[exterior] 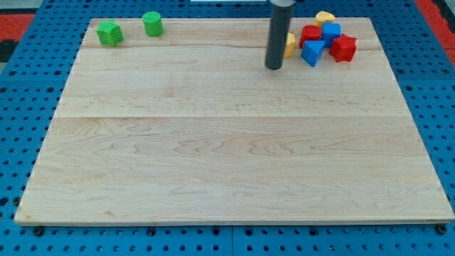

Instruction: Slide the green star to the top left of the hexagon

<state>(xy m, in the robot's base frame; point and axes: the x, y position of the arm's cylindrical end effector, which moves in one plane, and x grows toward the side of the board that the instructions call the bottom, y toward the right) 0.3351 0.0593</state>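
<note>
The green star [109, 33] lies near the board's top left corner. A second green block [152, 23], rounded or hexagon-like, stands just to its right, a small gap apart. My tip [274, 67] rests on the board at the upper middle right, far to the right of both green blocks. The rod hides part of a yellow block [290, 45] right behind it.
A tight cluster sits at the top right: a red block [311, 34], a blue block [331, 31], a blue wedge-like block [313, 52], a red block [343, 48] and a yellow block [325, 16] at the board's top edge. The wooden board [227, 156] lies on a blue pegboard.
</note>
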